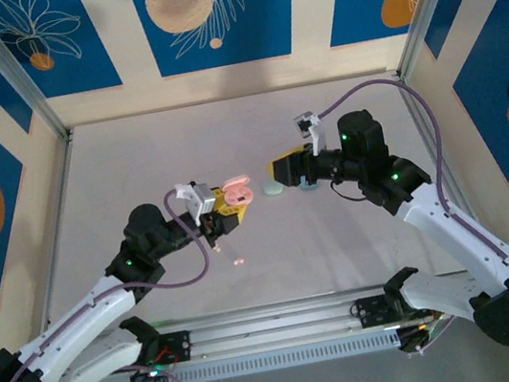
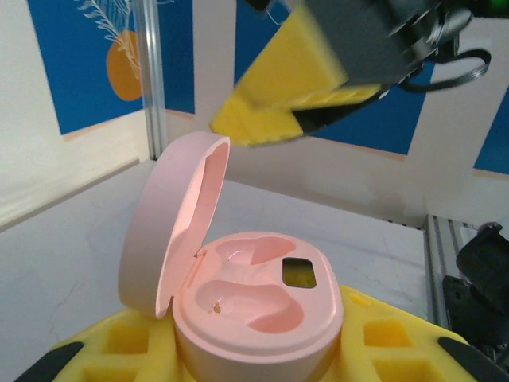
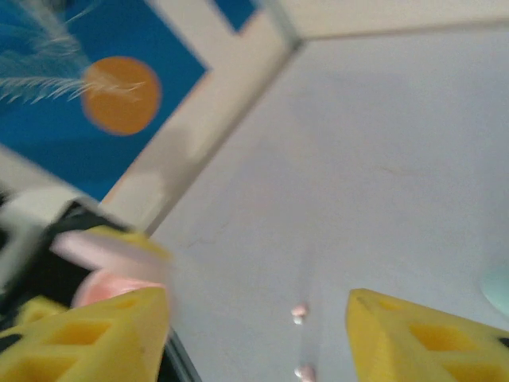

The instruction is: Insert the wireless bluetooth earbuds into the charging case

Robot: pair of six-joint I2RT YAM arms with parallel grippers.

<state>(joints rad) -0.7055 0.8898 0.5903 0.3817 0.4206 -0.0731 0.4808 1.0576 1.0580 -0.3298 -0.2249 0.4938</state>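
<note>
Left gripper [image 2: 258,354] is clamped on the pink charging case [image 2: 258,306]. Its yellow pads [image 2: 111,342] flank the base and are cut off at the bottom edge, but we can see the fingertips.

Right gripper [image 3: 256,314] has its fingers spread wide with nothing between them. Its own view is motion-blurred, and there the case is just a pink smear at 9 o'clock. In the left wrist view this gripper hangs at 12 o'clock above the case, blurred and cropped by the top edge.

The case is held off the table [image 1: 135,171] with its lid [image 2: 171,223] swung up at 9 o'clock. Both wells [image 2: 250,306] are bare, glossy pink, with a small dark rectangle at the 2 o'clock side.

In the top view the case sits mid-table. The earbuds [image 3: 299,313] lie loose on the table at 6 o'clock from it, apart from both grippers. They are two tiny pink specks, too small for us to make out their shape.

A pale mint case [image 1: 273,188] sits just at 3 o'clock of the pink one, partly under the right gripper.
</note>
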